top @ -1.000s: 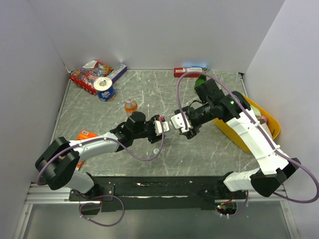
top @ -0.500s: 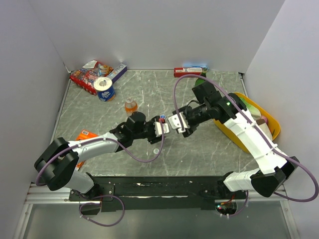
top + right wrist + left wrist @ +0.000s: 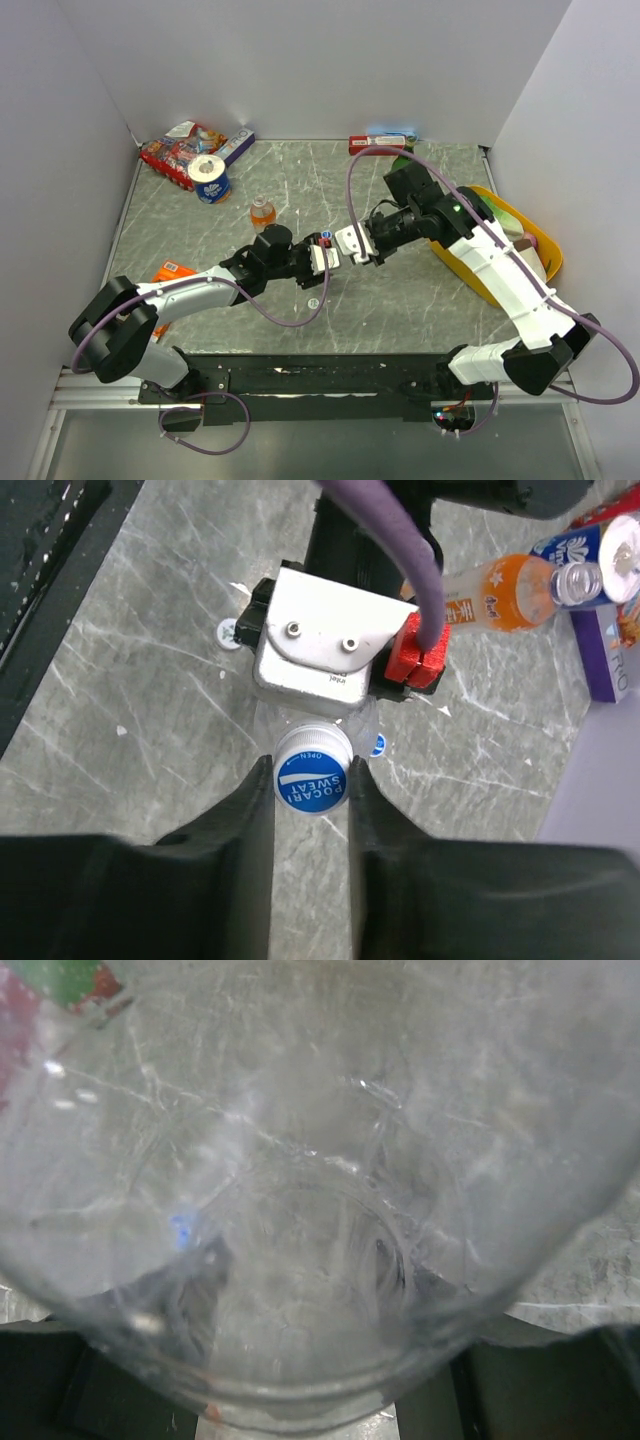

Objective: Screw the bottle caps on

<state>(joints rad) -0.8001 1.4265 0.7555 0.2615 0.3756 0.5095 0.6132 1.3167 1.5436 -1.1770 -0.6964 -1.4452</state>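
My left gripper [image 3: 322, 256] is shut on a clear empty bottle [image 3: 300, 1210], which fills the left wrist view; its dark fingers [image 3: 60, 1380] show at the bottom edge. My right gripper [image 3: 311, 770] is shut on a blue-and-white cap [image 3: 311, 782] that sits on that bottle's neck. In the top view the right gripper [image 3: 347, 243] meets the left one at mid-table. The orange drink bottle [image 3: 262, 213] stands behind them with its mouth uncapped [image 3: 495, 580]. A loose blue cap [image 3: 378, 745] and a white cap [image 3: 229, 632] lie on the table.
A yellow bin [image 3: 520, 215] sits at the right edge. A tape roll [image 3: 209, 180], snack packets [image 3: 180, 150] and a blue-and-white box [image 3: 235, 148] are at the back left. A red box [image 3: 375, 145] lies at the back. An orange packet [image 3: 170, 272] lies near left.
My right gripper has moved slightly left beside the left gripper and the bottle it holds. The left arm has stayed put.
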